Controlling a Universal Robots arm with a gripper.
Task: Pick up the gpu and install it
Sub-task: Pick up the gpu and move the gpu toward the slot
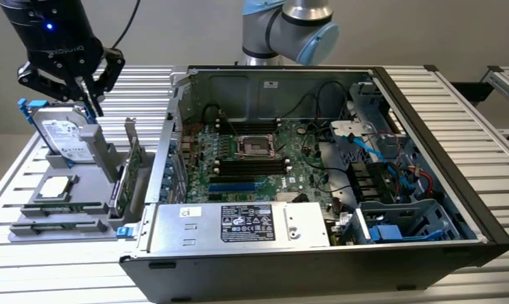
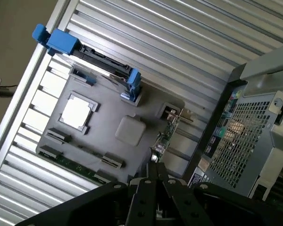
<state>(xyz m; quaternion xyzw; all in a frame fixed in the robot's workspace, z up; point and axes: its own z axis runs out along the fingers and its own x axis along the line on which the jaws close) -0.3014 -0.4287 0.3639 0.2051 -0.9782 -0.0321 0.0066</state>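
Hovering above the grey tray (image 2: 104, 136), the shut, empty claw (image 2: 155, 168) sits near the upright gpu (image 2: 167, 134); the exterior view reveals the motherboard (image 1: 254, 158) inside the case (image 1: 444, 133).

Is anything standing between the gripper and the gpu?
Nothing visible does. The shut gripper hangs above the gray holder; the gpu stands upright in it with its top edge bare. The hard drive stands beside it, apart.

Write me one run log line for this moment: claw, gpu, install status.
claw: shut, empty, above tray | gpu: upright in tray, beside case | install: not done
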